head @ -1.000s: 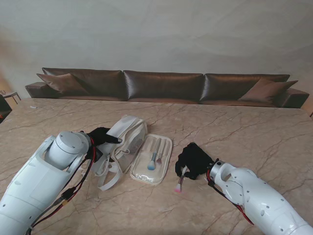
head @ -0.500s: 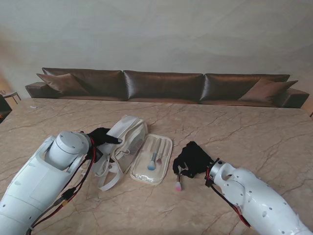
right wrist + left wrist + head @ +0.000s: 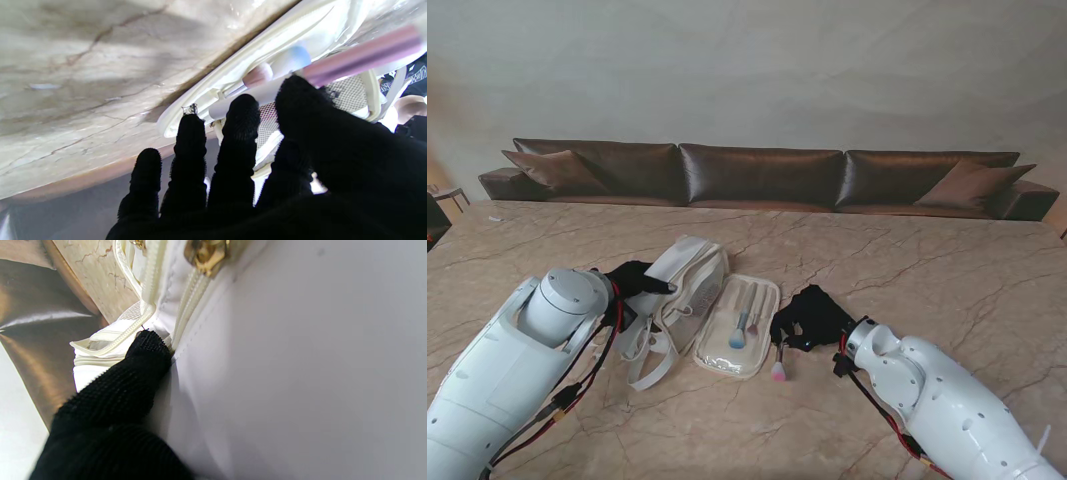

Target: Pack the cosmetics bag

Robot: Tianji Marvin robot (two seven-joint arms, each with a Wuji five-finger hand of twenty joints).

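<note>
On the marble table (image 3: 947, 270), your black-gloved right hand (image 3: 807, 318) pinches a pink-tipped makeup brush (image 3: 779, 366) beside the clear flat pouch (image 3: 762, 345). Your black-gloved left hand (image 3: 632, 279) grips the white cosmetics bag (image 3: 692, 270).

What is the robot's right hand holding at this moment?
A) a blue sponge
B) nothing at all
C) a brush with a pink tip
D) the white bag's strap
C: in the stand's view the right hand grips a thin brush whose pink tip hangs toward the table, just right of the clear pouch; the right wrist view shows its pinkish handle against the fingers.
</note>
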